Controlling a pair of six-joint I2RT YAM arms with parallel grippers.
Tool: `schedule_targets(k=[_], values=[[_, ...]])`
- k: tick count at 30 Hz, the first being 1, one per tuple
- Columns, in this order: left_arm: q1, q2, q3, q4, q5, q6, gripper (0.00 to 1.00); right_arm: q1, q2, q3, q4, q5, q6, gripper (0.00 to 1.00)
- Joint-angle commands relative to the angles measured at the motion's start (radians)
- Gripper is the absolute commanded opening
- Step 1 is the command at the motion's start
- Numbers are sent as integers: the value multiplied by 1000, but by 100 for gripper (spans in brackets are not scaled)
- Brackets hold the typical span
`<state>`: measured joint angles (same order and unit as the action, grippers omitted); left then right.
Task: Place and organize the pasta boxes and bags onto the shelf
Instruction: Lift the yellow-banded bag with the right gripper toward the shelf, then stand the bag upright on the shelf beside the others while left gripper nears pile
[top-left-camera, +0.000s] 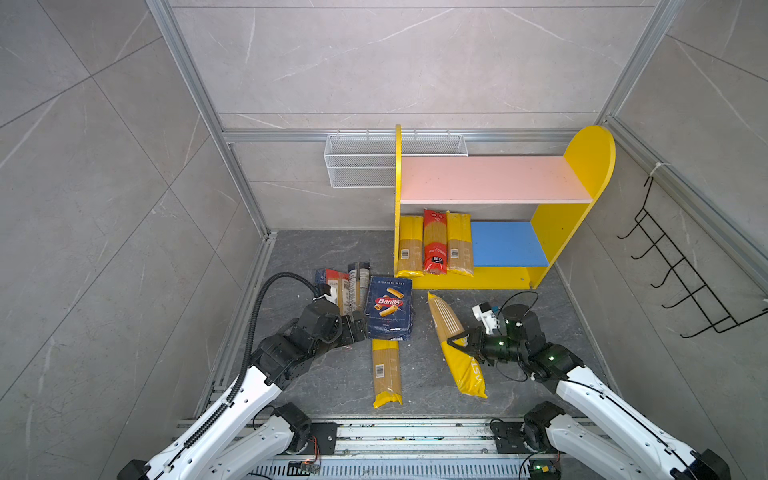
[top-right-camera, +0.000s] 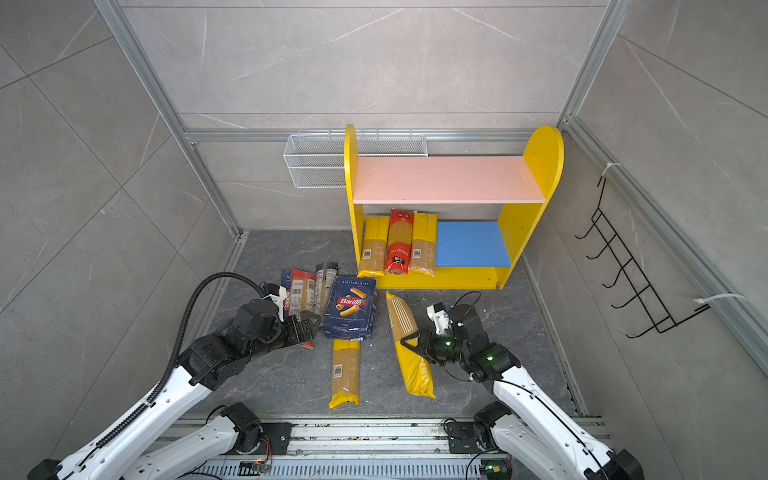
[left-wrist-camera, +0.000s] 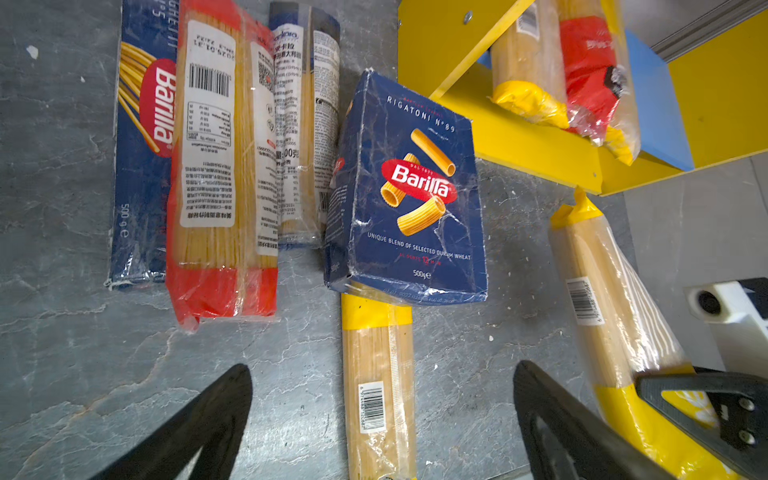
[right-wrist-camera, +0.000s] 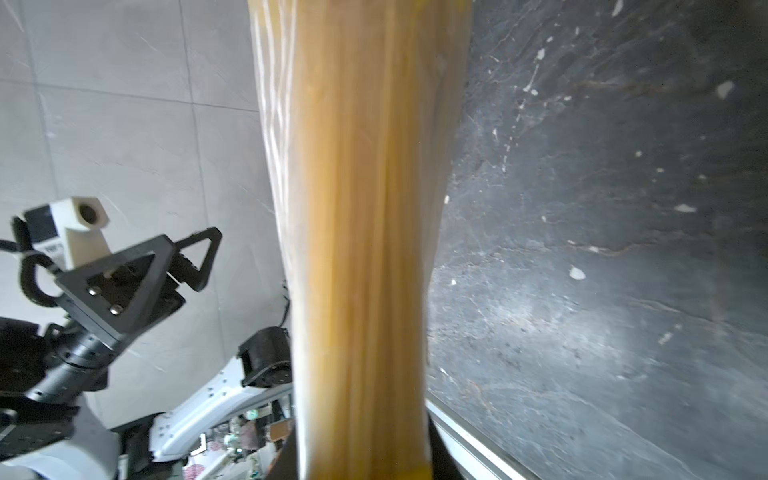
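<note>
Jaws of the right gripper (top-left-camera: 455, 342) clamped across the middle of the printed yellow bag (top-left-camera: 444, 318); this bag lies slantwise in front of the shelf (top-left-camera: 590, 158), far end near the shelf's base; whether it rests on the floor (top-left-camera: 316, 257) or hangs clear cannot be told. Jaws of the left gripper (top-left-camera: 355, 330) wide apart, holding nothing, poised over the floor just beside the near corner of the rigatoni box (top-left-camera: 389, 307). That box: face up, near end lying on the end of the plain yellow bag (top-left-camera: 387, 374), which stretches toward the robot. Beside the box, on its side away from the shelf: dark bag (left-wrist-camera: 303, 124), then red-and-clear bag (left-wrist-camera: 216, 166), the latter overlapping the spaghetti box (left-wrist-camera: 141, 145). On the shelf, the blue lower board (top-left-camera: 507, 245) carries three bags side by side at its end nearer the rigatoni box: first shelved yellow bag (top-left-camera: 410, 245), shelved red bag (top-left-camera: 434, 243), second shelved yellow bag (top-left-camera: 459, 245), near ends overhanging the front edge.
</note>
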<state>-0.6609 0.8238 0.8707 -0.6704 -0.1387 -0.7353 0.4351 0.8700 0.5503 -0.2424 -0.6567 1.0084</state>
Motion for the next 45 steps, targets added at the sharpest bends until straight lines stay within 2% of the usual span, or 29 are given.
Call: schedule_targets(k=[1,12,15,23,28,36,45], values=[[3,-10,49,10,-20,43,100,-36,28,105,234,-150,87,19],[4,0,106,-21,-54,86,100,-139,77,373,0,-185,-63,19],[3,20,120,-11,-55,97,100,-211,131,445,-46,-217,-107,19],[4,64,155,-2,-60,126,100,-389,299,560,-29,-260,-202,19],[5,109,192,3,-77,159,100,-463,438,643,4,-234,-265,18],[4,187,249,30,-55,194,100,-512,636,859,-71,-147,-411,18],[10,246,262,56,-50,223,100,-530,877,1056,-40,-110,-405,19]])
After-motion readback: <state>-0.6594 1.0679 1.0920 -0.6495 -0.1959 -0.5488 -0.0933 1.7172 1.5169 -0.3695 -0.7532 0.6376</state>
